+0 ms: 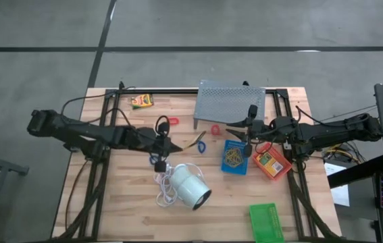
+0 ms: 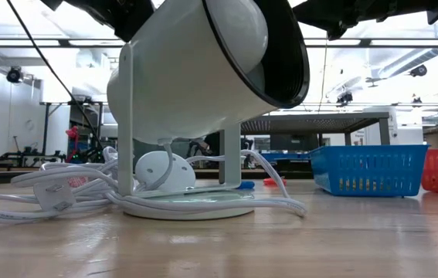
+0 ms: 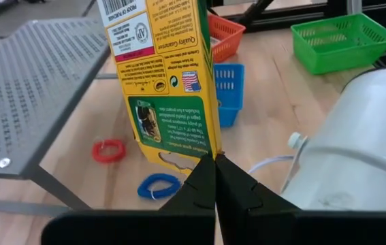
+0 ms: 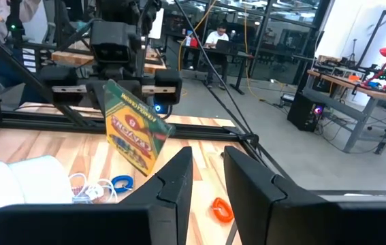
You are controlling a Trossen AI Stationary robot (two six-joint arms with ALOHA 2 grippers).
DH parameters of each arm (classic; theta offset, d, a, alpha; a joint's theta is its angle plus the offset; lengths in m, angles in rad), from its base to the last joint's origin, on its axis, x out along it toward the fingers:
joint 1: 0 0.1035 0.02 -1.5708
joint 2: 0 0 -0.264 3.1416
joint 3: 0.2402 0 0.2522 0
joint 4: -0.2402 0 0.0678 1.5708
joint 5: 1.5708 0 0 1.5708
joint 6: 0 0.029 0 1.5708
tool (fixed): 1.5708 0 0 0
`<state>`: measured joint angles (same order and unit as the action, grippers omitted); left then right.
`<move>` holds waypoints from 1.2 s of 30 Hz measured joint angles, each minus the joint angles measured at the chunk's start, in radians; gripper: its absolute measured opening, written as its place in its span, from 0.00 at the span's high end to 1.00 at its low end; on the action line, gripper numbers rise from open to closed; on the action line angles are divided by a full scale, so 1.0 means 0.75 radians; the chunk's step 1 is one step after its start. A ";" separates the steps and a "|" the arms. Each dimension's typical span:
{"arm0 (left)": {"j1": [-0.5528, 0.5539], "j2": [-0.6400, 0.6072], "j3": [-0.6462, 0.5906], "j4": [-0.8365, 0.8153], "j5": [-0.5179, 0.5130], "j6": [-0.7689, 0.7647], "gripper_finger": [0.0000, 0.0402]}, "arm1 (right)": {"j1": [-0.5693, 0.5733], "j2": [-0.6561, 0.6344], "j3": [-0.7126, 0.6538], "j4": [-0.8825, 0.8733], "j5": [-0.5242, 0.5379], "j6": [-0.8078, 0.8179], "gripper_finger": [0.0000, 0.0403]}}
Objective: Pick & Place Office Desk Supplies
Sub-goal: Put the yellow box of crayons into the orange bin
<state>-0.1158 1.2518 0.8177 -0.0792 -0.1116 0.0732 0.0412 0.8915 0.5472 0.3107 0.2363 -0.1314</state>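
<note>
The left claw (image 3: pixel 214 163) is clamped on a yellow-and-green printed cardboard box (image 3: pixel 165 75), lifted mid-bench; the right claw (image 4: pixel 206 178) stands slightly apart, empty.

High view looks straight down on the counter (image 1: pixel 144 216); low view sits at counter level; both share the blue tray (image 1: pixel 234 157).

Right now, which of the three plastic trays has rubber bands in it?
The blue tray, the one between the lamp and the red tray. The red tray holds a printed box; the green tray looks bare.
</note>
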 joint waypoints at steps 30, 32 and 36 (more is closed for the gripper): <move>0.347 0.001 0.019 -0.065 0.795 0.497 1.00 | 0.000 0.000 0.000 0.002 0.000 0.000 0.80; 0.362 0.001 0.019 -0.065 0.794 0.497 1.00 | 0.000 0.000 0.000 0.013 -0.002 0.004 0.81; 0.381 0.001 0.019 -0.063 0.794 0.511 1.00 | 0.000 0.000 0.000 0.017 -0.014 0.100 0.83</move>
<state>0.1697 1.2526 0.8318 -0.1261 0.4843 0.4562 0.0414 0.8913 0.5472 0.3237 0.2260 -0.0561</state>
